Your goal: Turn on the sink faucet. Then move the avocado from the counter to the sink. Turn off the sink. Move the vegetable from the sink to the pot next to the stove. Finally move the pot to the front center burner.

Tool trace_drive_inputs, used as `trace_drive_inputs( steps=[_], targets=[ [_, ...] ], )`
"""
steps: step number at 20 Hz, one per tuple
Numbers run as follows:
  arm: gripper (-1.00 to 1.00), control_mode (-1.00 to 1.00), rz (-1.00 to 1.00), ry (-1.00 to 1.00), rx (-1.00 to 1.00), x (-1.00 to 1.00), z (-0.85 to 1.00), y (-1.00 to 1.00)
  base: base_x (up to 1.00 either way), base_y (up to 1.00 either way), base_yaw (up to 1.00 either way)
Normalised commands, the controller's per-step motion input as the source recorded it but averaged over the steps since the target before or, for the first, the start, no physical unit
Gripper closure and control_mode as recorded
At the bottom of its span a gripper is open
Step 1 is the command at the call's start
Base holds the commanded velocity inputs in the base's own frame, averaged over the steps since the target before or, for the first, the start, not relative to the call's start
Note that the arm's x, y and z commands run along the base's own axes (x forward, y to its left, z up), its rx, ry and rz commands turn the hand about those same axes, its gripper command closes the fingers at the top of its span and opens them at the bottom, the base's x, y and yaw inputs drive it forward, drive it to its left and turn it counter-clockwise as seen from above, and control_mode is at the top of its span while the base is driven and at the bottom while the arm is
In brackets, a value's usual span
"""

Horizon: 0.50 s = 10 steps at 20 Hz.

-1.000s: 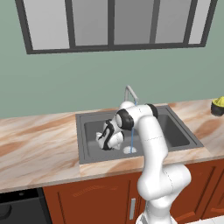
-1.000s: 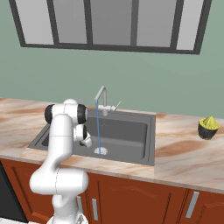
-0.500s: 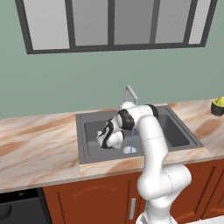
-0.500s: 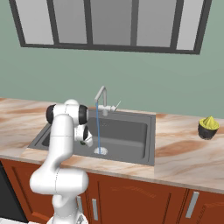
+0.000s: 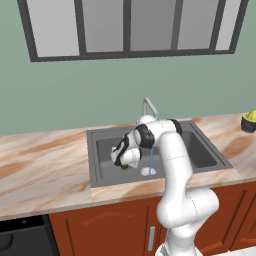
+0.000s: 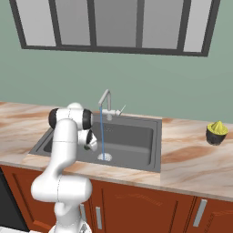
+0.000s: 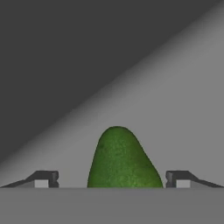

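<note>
gripper: jaws spread, clear of avocado between them | likely light, firm, slippery-wet | regrasp mid-body

We're seeing the avocado cut off at its lower end by the hand-view edge, so its base stays hidden. In both base views the arm's wrist is covering the hand's tips down in the sink, so we're not making out the avocado there. Bowl w/ yellow-green item is getting clipped at the right edge, left base view.
</note>
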Motion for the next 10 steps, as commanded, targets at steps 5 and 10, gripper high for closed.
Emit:
trace_drive_inputs(
  steps=[5, 10],
  targets=[
    [-1.0, -1.0, 0.0, 0.0, 0.02, 0.0, 0.73, 0.01, 0.0, 0.0, 0.0],
    [-1.0, -1.0, 0.0, 0.0, 0.0, 0.0, 0.94, 0.2, 0.0, 0.0, 0.0]
  ],
)
